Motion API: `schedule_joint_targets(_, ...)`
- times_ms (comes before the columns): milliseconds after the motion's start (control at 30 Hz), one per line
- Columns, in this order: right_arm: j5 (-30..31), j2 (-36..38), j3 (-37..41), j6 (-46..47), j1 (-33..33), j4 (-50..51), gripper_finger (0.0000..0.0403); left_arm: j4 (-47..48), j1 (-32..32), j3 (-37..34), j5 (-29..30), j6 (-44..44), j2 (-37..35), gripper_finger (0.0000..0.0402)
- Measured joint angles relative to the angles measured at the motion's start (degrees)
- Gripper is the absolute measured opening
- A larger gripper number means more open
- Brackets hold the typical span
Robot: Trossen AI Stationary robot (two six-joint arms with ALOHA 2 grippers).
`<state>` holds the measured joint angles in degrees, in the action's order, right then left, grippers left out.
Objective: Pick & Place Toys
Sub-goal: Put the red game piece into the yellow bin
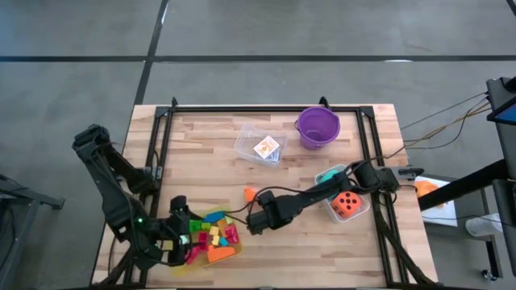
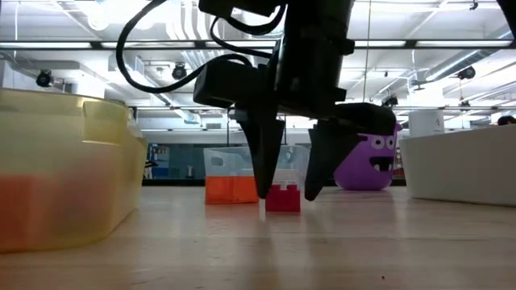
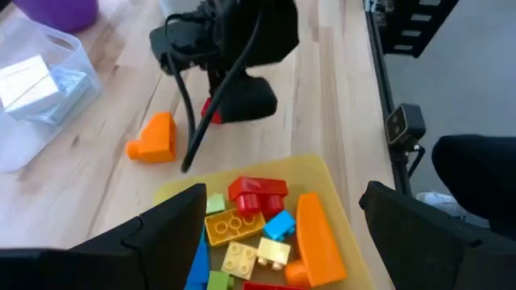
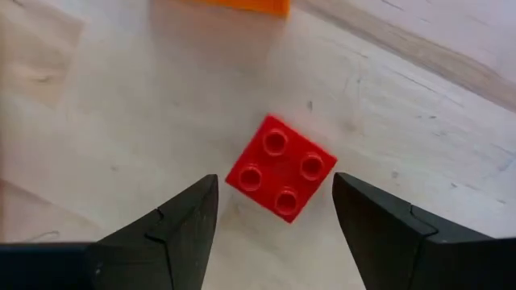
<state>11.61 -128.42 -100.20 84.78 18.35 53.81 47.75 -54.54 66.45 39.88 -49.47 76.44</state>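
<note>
Reaching down, right claw [image 4: 274, 211] straddles red brick [image 4: 280, 167] on worktop [image 1: 322, 242], fingers apart, not gripping; left claw [image 3: 282, 229] apart over yellow tray [image 3: 334, 193].

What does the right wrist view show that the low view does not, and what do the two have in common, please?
Only the right wrist view shows the four studs on top of the red brick and that it lies at an angle between the fingers. Only the low view shows the purple bucket, the yellow tray and a clear tub behind. Both show the right gripper open, its fingers on either side of the brick, which sits on the table.
</note>
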Motion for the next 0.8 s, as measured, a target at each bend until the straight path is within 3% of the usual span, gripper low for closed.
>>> schedule_joint_targets(233,0.3,0.0,0.0,4.9,0.5,0.3,0.0236,0.0,0.1,-0.2,-0.2,0.0,0.0,0.0328)
schedule_joint_targets(600,2.5,-1.0,-0.2,8.2,0.5,-1.3,0.0146,-0.4,0.2,-0.2,-2.0,-2.0,0.0,0.0328)
schedule_joint_targets(800,2.5,-2.4,-0.4,8.1,0.5,-2.0,0.0137,-1.1,0.2,-0.2,-2.7,-2.1,0.0,0.0328)
